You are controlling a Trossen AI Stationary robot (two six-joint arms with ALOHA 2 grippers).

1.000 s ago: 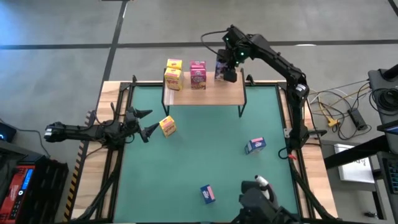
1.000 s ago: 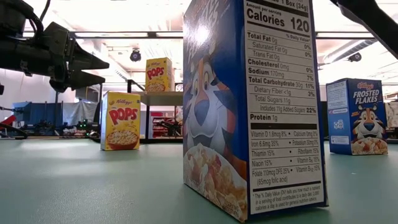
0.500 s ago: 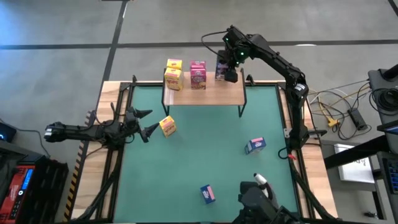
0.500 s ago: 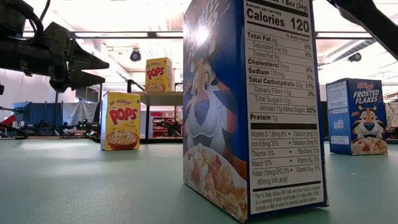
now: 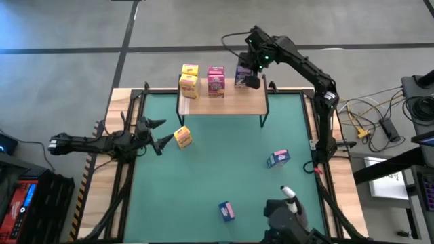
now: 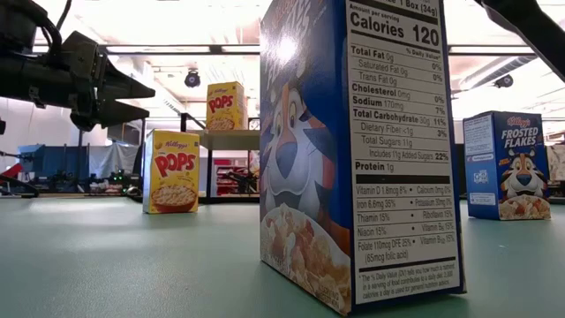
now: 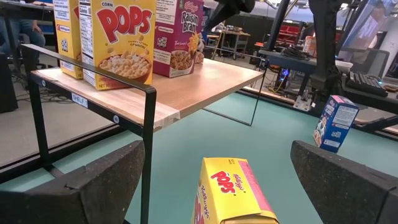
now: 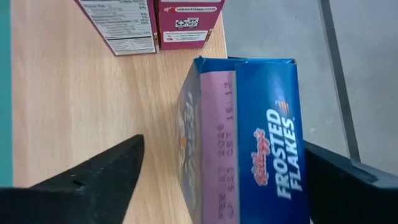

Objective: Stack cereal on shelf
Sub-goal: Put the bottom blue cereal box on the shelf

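right end effector (image 5: 249, 73) spread wide astride upright blue cardboard frosted flakes box (image 8: 249, 134) on light wooden shelf (image 5: 230, 103); left end effector (image 5: 160, 133) wide beside yellow box (image 5: 182, 137)

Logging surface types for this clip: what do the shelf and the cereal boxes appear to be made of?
The shelf: pale wood board, matte, visible grain and a butcher-block edge, on thin black legs, likely metal. The cereal boxes, e.g. the blue one on the shelf: printed cardboard, slightly glossy, with folded top flaps.

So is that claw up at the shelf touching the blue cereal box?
Apart. The right wrist view shows the right gripper open, wood showing between the left-hand finger and the blue Frosted Flakes box standing on the shelf.
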